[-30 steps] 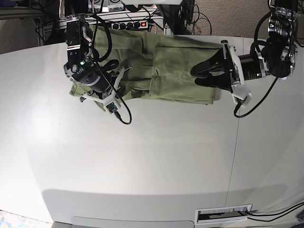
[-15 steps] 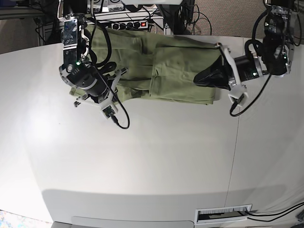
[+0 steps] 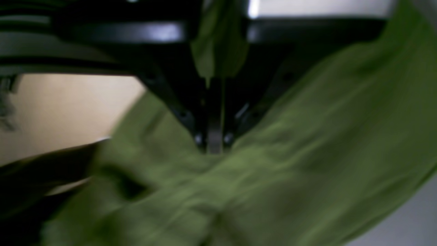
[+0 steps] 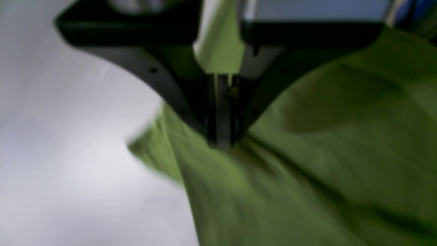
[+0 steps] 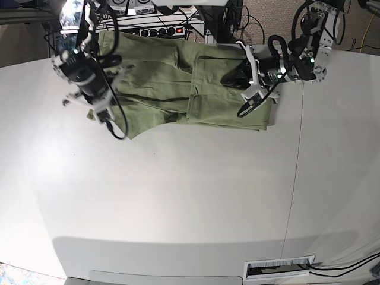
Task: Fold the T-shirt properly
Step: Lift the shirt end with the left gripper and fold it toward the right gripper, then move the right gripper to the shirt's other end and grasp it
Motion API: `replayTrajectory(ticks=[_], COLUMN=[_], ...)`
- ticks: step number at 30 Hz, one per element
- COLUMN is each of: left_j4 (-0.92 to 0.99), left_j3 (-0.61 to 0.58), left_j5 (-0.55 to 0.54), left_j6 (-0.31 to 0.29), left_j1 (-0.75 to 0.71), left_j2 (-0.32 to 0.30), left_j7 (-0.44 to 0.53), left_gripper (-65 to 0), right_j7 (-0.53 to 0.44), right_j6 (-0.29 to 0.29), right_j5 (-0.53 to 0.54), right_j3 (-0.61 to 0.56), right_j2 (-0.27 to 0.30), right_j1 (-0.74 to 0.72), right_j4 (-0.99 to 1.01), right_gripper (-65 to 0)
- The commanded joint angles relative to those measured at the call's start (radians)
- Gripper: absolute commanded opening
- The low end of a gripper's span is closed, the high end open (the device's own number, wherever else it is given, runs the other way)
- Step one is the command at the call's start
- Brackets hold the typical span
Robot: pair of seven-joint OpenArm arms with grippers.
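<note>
Both grippers have their jaws pressed together above green cloth. From there we go by size, starting with the white table (image 5: 190,202), which fills the base view and is bare across its near half.

Next is the T-shirt (image 5: 178,83), an olive-green garment spread in wrinkled, overlapping layers along the far edge of the table, in front of a power strip (image 5: 160,31) and a tangle of cables.

On that view's right we see the left arm (image 5: 297,59) reaching in over the shirt's side. Its gripper (image 3: 215,145) has nothing between its closed jaws, and in the left wrist view the cloth lies beyond the fingers, blurred.

On the base view's left we see the right arm (image 5: 83,71) over the shirt's other end. Its gripper (image 4: 222,141) is likewise closed and empty, above the cloth near an edge of the shirt, with the pale tabletop showing beside it. This wrist view is blurred too, so we cannot tell which part of the shirt either gripper is over.
</note>
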State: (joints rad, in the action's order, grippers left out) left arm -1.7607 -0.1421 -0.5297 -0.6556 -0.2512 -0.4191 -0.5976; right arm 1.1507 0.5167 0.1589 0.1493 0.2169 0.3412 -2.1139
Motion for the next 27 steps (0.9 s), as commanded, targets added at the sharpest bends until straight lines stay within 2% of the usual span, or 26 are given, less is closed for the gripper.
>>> replayTrajectory(ticks=[1,6,11,19,23,27], left_j4=[-0.007,0.020,0.020,0.020,0.020,0.020], left_j3=[0.005,0.005,0.005,0.005,0.005,0.005], left_j5=[0.002,0.037,0.064,0.081,0.081,0.082], left_j6=[0.005,0.039,0.038,0.039,0.039,0.038], left_j1=[0.016,0.047,0.051,0.051,0.051,0.051], left_j2=[-0.009,-0.013,-0.013,-0.013,-0.013,-0.013], left_j7=[0.039,0.037,0.037,0.030,0.030,0.030], left_gripper=[-65.0,-65.0,-65.0,-65.0,-65.0,-65.0], right_j7=[-0.018,-0.018,-0.007,0.005,0.013,0.000], right_j6=[-0.004,-0.005,-0.005,-0.003,-0.002,-0.001], right_j5=[0.008,0.062,0.153,0.397,0.409,0.428], right_j3=[0.016,0.065,0.119,0.308,0.381,0.402], right_j2=[0.023,0.055,0.055,0.055,0.055,0.055], right_j1=[0.008,0.059,0.064,0.138,0.142,0.141], right_j4=[-0.021,-0.020,-0.020,-0.020,-0.020,-0.019], right_gripper=[-63.4,-44.6,-43.9,-43.9,-43.9,-43.9])
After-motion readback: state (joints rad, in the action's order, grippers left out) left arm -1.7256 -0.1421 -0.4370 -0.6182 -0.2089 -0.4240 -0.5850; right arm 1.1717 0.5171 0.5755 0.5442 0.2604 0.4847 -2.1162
